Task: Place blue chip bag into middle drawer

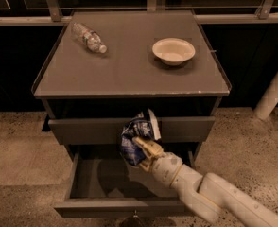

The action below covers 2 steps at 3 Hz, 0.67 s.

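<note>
The gripper (pixel 146 151), reaching in from five o'clock, hangs before the grey cabinet (pixel 129 74) and above its middle drawer (pixel 110 207), which stands pulled open at six o'clock. It is clenched on the blue chip bag (pixel 133 137), held in the air against the upper drawer front (pixel 82 129). By my judgement the pick-up and carry are done, and lowering and letting go are left.
</note>
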Available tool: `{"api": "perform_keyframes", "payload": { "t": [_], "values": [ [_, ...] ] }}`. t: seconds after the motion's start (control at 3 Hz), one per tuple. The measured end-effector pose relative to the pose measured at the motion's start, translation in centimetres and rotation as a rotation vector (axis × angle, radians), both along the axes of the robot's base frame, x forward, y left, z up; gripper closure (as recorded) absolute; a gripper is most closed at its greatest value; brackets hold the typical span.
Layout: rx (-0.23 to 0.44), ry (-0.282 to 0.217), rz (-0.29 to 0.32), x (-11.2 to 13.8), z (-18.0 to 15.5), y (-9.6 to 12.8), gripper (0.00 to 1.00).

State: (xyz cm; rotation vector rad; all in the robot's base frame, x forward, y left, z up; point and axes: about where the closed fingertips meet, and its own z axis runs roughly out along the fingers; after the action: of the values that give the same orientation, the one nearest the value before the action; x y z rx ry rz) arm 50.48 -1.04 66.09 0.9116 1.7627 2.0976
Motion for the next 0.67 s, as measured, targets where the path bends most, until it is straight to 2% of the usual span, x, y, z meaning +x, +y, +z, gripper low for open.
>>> {"api": "perform_keyframes", "payload": {
  "t": [0.33,0.67],
  "values": [
    [0.006,0.135,-0.043,-2.0,-4.3,0.3,1.0],
    [0.018,0.23,-0.055,-3.2,-7.2,0.7,1.0]
  ]
}}
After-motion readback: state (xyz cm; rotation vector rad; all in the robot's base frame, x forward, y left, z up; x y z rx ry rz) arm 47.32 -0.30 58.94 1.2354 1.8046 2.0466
